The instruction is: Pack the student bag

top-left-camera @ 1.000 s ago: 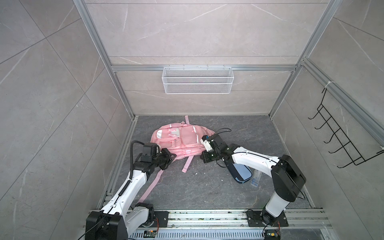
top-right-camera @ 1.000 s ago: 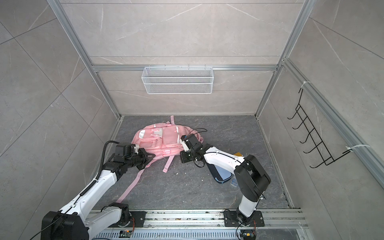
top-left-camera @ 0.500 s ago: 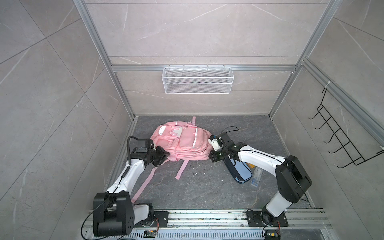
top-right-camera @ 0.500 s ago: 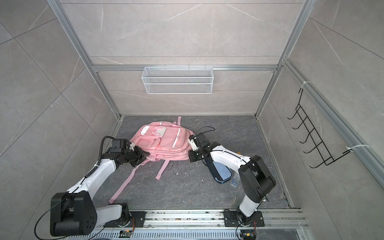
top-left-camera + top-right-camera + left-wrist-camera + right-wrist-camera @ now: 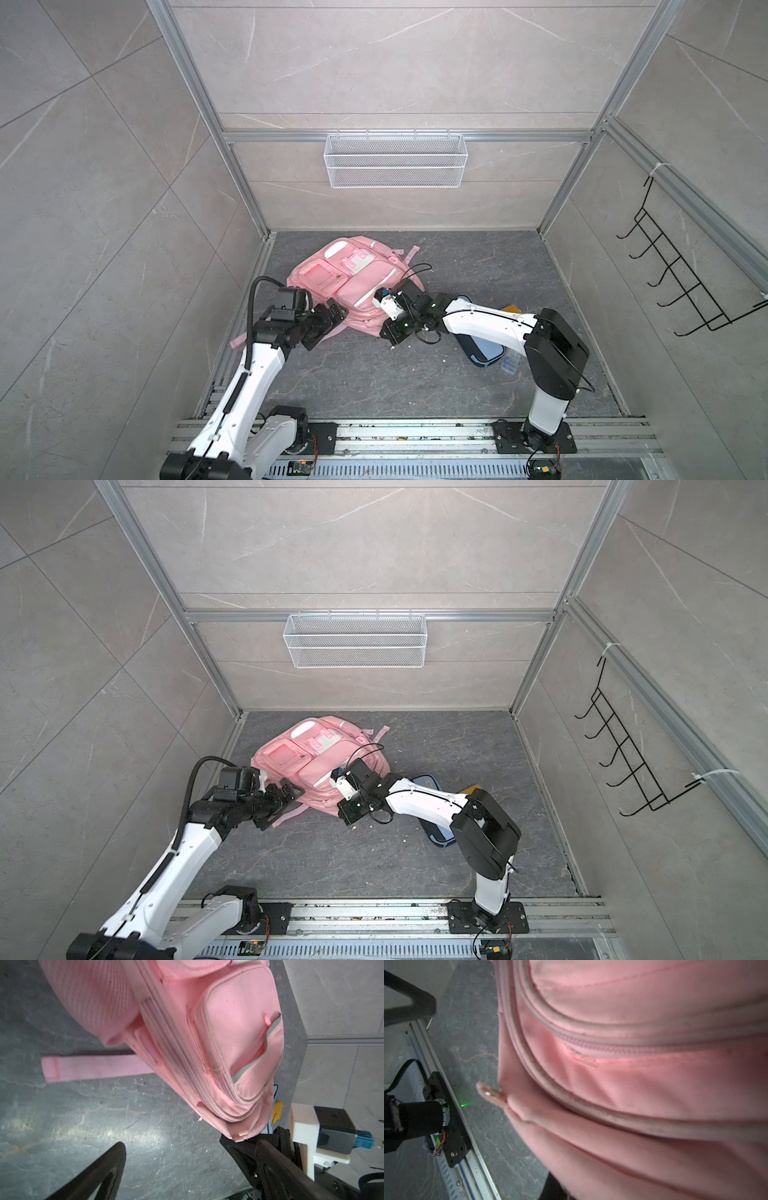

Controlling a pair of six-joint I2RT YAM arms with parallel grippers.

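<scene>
The pink student bag (image 5: 353,282) is lying front-up on the grey desk (image 5: 374,382), toward its back left corner. The right claw (image 5: 387,330) is clenching the bag's near edge. The left claw (image 5: 326,326) is hanging released, jaws spread, just beside the bag's left side and gripping nothing. A blue pencil case (image 5: 484,355) is lying partly hidden behind the right arm.

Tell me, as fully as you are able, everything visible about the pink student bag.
The student bag is a soft pink fabric backpack lying front up on the grey floor. Its front shows several pockets, one with a white flap, and white reflective strips. One strap lies flat on the floor. The right gripper is shut on its near corner; the open left gripper seems clear of it.
</scene>
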